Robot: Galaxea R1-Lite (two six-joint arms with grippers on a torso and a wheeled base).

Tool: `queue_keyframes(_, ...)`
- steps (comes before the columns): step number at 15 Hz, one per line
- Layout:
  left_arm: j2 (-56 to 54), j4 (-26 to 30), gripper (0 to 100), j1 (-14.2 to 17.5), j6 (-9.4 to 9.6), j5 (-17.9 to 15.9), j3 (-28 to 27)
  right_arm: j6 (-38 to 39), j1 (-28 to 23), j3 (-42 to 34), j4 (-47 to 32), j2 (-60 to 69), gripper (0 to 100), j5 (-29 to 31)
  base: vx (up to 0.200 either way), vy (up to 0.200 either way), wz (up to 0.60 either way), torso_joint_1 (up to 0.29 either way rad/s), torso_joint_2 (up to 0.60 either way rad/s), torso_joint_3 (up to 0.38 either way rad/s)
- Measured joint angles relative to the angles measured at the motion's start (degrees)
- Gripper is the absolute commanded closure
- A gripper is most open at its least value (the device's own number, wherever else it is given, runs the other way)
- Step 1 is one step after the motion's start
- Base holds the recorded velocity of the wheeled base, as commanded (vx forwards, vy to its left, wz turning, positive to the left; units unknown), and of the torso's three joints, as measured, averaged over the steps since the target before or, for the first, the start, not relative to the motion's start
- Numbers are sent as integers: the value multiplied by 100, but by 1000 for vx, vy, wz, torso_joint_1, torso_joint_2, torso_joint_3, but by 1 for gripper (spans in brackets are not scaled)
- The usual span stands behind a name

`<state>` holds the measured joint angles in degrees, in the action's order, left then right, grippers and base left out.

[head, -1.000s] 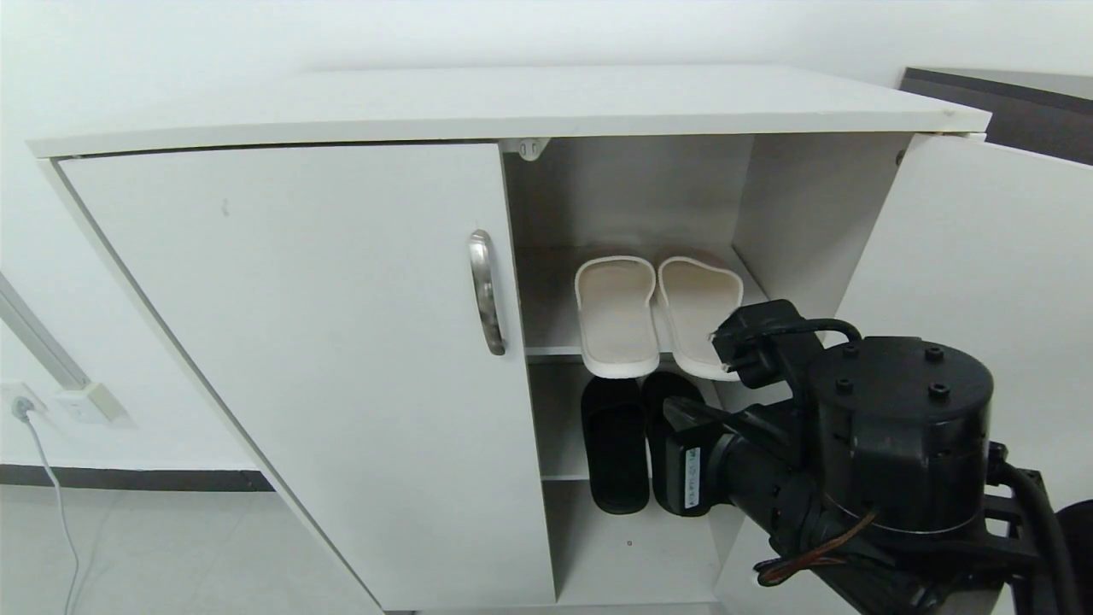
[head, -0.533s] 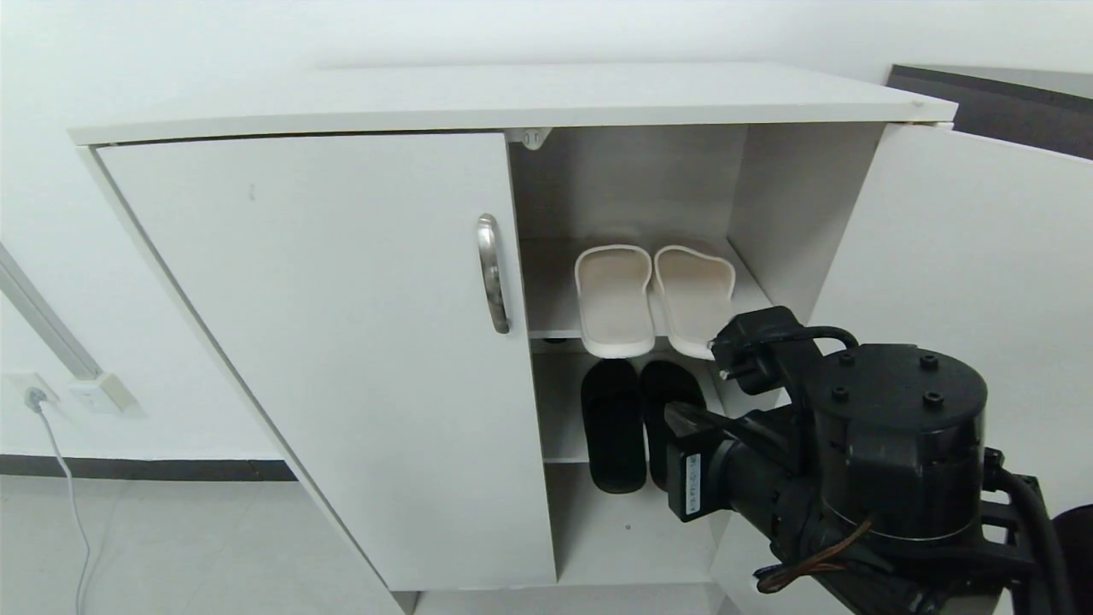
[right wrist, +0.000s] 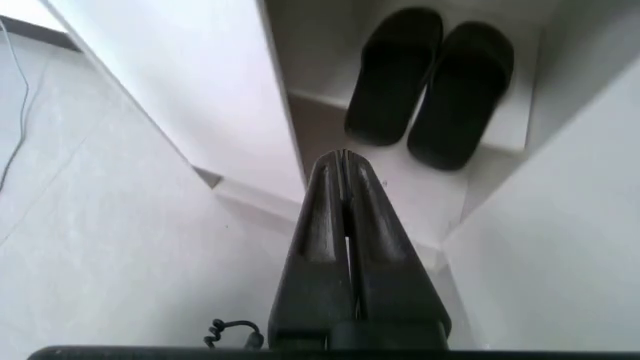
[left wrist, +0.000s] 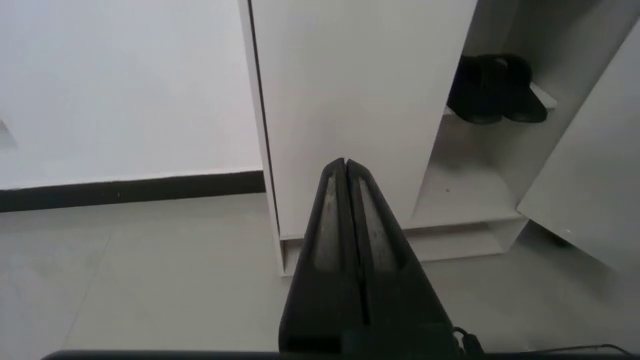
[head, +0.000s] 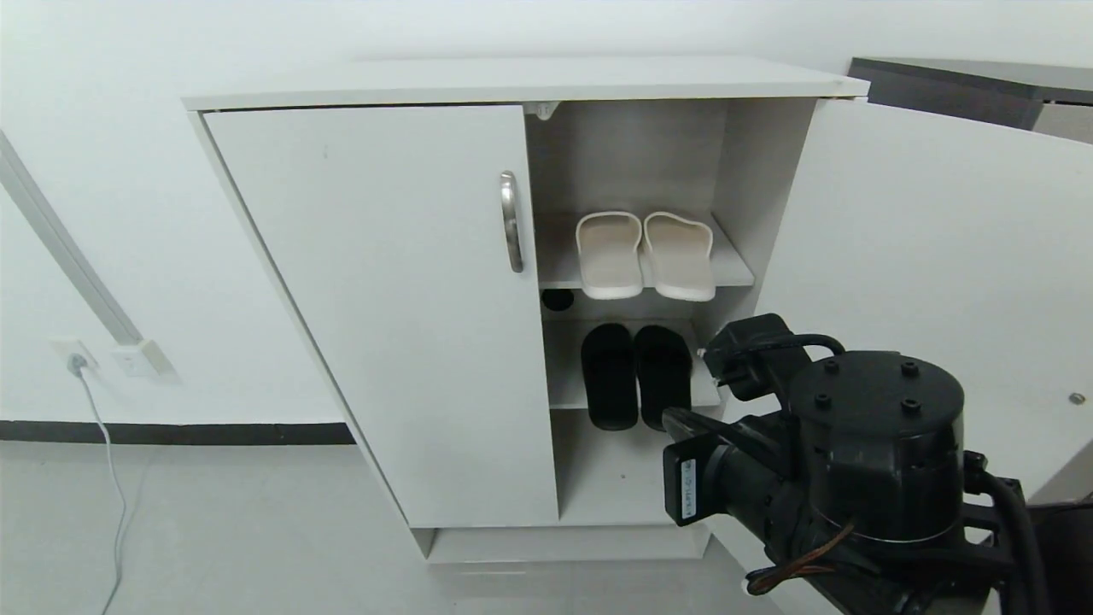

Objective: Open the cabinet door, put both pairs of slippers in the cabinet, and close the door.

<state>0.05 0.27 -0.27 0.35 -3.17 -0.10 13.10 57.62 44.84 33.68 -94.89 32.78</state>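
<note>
We see the right gripper with its fingers pressed together and nothing between them; the black slippers lie ahead of it and close together, on the middle shelf of the cabinet. The left gripper is likewise closed and empty, facing the lower part of the closed left door, with the black pair farther off in the open half. The white slippers sit on the upper shelf, directly above the black pair. Both pairs lie side by side, long axes running front to back; toes point into the cabinet and heels jut slightly over the shelf edges. The right door stands swung open, and its far edge is cut off by the frame. The right arm covers the opening's lower right corner; we cannot make out what a small dark round thing under the upper shelf is.
</note>
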Motion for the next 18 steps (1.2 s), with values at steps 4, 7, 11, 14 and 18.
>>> queue_keyframes(4,0,2,100,0,0,2,0,-5,0,-41,-5,-34,100,1,-150,0,0,1,-1,5)
queue_keyframes(7,0,-2,100,0,0,9,0,-156,-5,-145,33,-63,100,-10,0,0,0,0,0,0)
queue_keyframes(11,0,-2,100,2,-2,9,0,-249,-18,-272,44,-84,100,-10,0,0,0,0,0,0)
queue_keyframes(14,0,0,100,0,-2,9,0,-246,-27,-286,41,-91,100,-7,0,0,0,0,0,0)
queue_keyframes(18,0,-2,100,0,-9,9,0,-252,-27,-291,41,-95,100,-7,0,0,0,0,0,0)
